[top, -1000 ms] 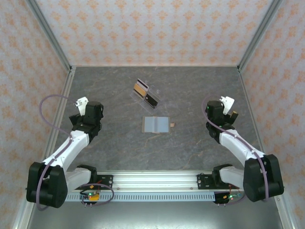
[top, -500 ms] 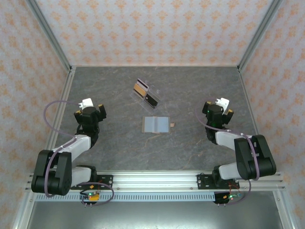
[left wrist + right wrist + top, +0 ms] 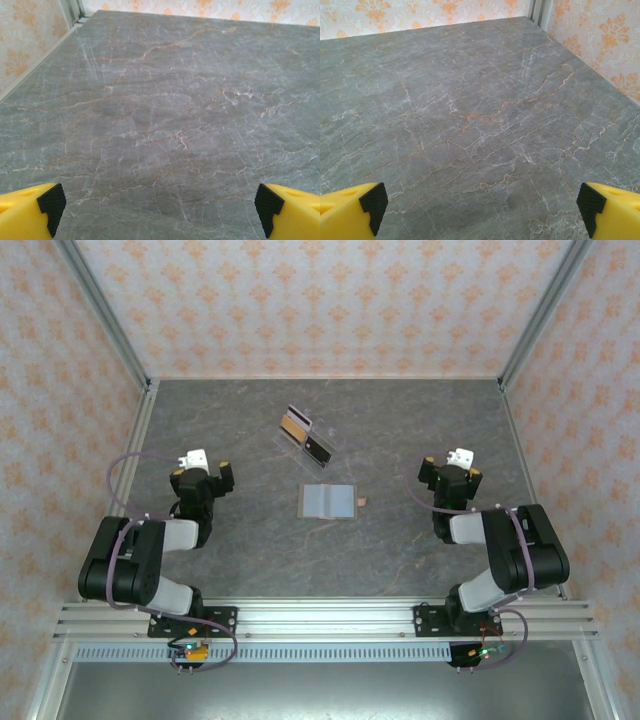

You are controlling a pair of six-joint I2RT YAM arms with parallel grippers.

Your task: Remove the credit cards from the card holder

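Note:
The clear card holder (image 3: 307, 438) stands at the back middle of the table, showing a tan-orange rectangle and a black one. A pale grey-blue open booklet lies flat in front of it, with a small tan piece (image 3: 362, 503) at its right edge. My left gripper (image 3: 203, 478) is folded back at the left, open, far from the holder. My right gripper (image 3: 452, 475) is folded back at the right, open too. In each wrist view the yellow fingers (image 3: 30, 210) (image 3: 350, 207) stand wide apart over bare stone.
The table (image 3: 400, 430) is grey marbled stone, walled by orange-patterned panels (image 3: 300, 300) on three sides. An aluminium rail (image 3: 320, 615) carrying both arm bases runs along the near edge.
Both arms have come down lower over the table, and the grippers have turned. The booklet and the holder have not moved.

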